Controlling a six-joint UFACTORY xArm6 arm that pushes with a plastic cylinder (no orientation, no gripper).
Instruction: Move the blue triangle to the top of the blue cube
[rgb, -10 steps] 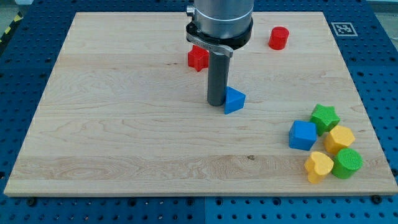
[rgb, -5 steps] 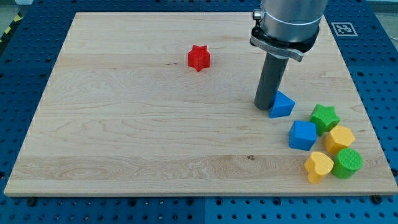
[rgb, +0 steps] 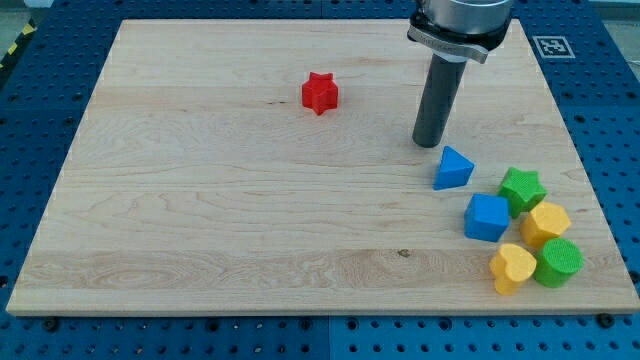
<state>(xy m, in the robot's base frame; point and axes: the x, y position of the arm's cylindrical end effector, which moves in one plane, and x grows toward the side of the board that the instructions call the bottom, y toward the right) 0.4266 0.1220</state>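
Observation:
The blue triangle lies on the wooden board at the view's right. The blue cube sits just below and slightly right of it, with a small gap between them. My tip rests on the board just above and left of the blue triangle, apart from it. The rod rises from the tip toward the view's top.
A green star, a yellow block, a green cylinder and a yellow heart cluster right of and below the blue cube. A red star lies at upper centre. The board's right edge is close.
My tip pushed the blue triangle from the board's centre rightward to just above the blue cube. It has now pulled back off the triangle. The red cylinder is no longer visible.

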